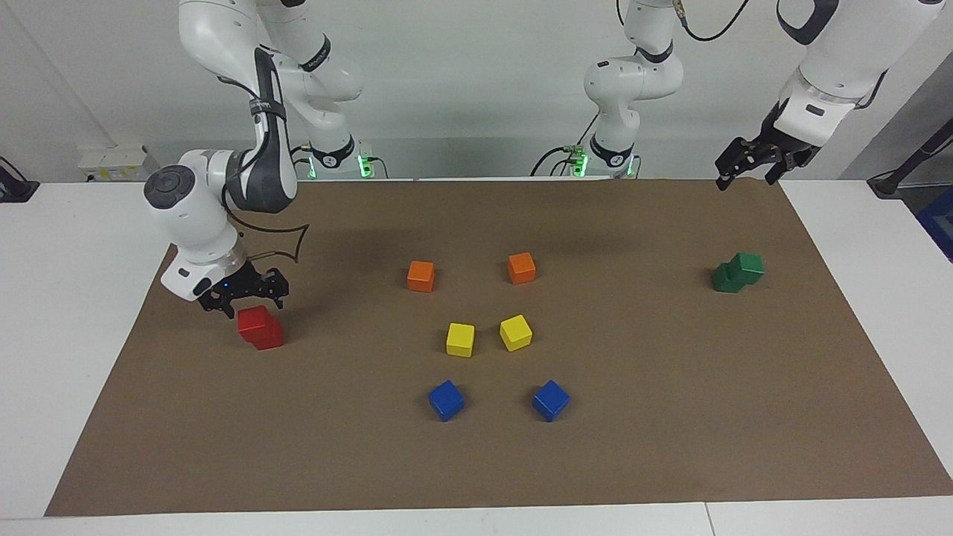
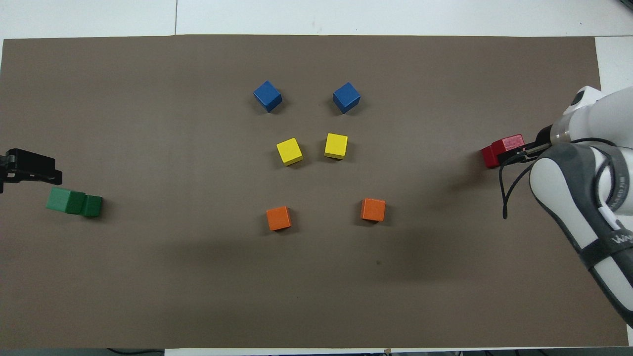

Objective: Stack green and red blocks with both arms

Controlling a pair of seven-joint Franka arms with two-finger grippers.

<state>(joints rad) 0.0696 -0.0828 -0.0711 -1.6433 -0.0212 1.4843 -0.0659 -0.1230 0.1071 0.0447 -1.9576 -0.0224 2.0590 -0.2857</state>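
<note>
In the facing view, the red stack (image 1: 260,327) is seen as one cube set upon another at the right arm's end of the brown mat (image 1: 670,447). The right gripper (image 1: 242,294) is held just above it, fingers spread and clear of the top cube. The green stack (image 1: 737,272) stands at the left arm's end, its upper cube seated off-centre on the lower. The left gripper (image 1: 756,160) is raised high over the left arm's end of the mat, fingers parted and holding nothing. Between the stacks, two orange cubes (image 1: 421,275), two yellow cubes (image 1: 460,339) and two blue cubes (image 1: 446,400) are laid in rows. In the overhead view, the red stack (image 2: 502,150) is partly covered by the right gripper (image 2: 517,154), so the gap between them cannot be read there. The green stack (image 2: 74,201) appears beside the left gripper (image 2: 29,167), whose height is not shown.
</note>
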